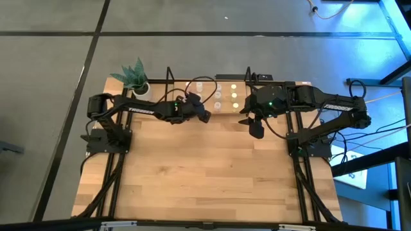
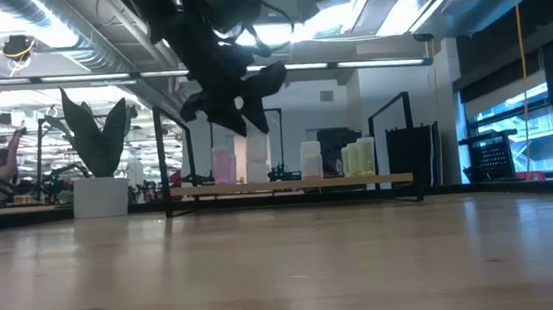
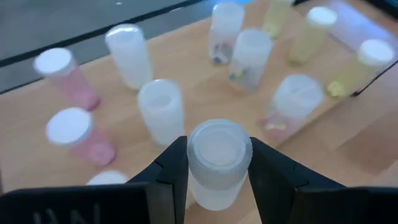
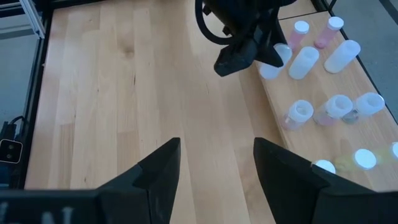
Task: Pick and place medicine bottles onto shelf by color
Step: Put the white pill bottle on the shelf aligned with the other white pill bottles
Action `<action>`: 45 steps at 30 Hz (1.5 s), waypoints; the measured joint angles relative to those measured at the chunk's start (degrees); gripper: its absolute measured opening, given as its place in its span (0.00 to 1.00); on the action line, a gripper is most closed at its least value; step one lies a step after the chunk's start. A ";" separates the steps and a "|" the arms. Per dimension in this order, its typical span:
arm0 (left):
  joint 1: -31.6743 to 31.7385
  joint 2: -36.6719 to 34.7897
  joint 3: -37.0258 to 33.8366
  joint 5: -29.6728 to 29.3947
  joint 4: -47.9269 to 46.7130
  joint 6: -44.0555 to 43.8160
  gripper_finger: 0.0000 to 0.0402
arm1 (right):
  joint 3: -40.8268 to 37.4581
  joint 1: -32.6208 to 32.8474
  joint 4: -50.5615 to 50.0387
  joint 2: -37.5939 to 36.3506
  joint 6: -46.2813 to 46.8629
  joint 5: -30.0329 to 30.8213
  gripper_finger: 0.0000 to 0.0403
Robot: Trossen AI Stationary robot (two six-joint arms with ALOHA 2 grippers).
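Observation:
The shelf (image 1: 226, 110) stands at the table's far edge, its wood board (image 3: 205, 93) carrying several medicine bottles upright: pink ones (image 3: 78, 134), white ones (image 3: 160, 109), clear ones with pills (image 3: 249, 56) and yellow-green ones (image 3: 360, 62). My left gripper (image 3: 219, 149) hangs over the shelf's near edge (image 1: 202, 116), shut on a white medicine bottle (image 3: 217, 155). My right gripper (image 4: 217, 174) (image 1: 255, 128) stays high over the table right of the shelf, open with nothing between its fingers. My left gripper pinches the white bottle's upper part, at its cap (image 3: 194, 163), between its two fingers, one on each side. The fingers slant downward from the table's near left. The bottle stands about upright with its cap up; its bottom is hidden by the bottle itself.
A white pot with a green plant (image 1: 138, 80) stands left of the shelf. Black upright posts (image 1: 169, 77) frame the shelf's ends. The near part of the tabletop (image 1: 205, 173) is bare wood.

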 joint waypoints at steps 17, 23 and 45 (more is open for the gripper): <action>-0.38 0.61 -4.28 -4.69 4.54 -6.63 0.30 | 0.04 0.01 0.51 0.00 0.01 0.00 0.51; -0.36 1.45 -4.36 -5.37 4.73 -6.30 0.30 | 0.04 0.00 0.85 0.00 -0.02 0.00 0.51; 0.05 3.60 -4.34 -5.79 7.03 -3.86 0.30 | 0.04 -0.01 1.34 0.00 -0.01 0.00 0.51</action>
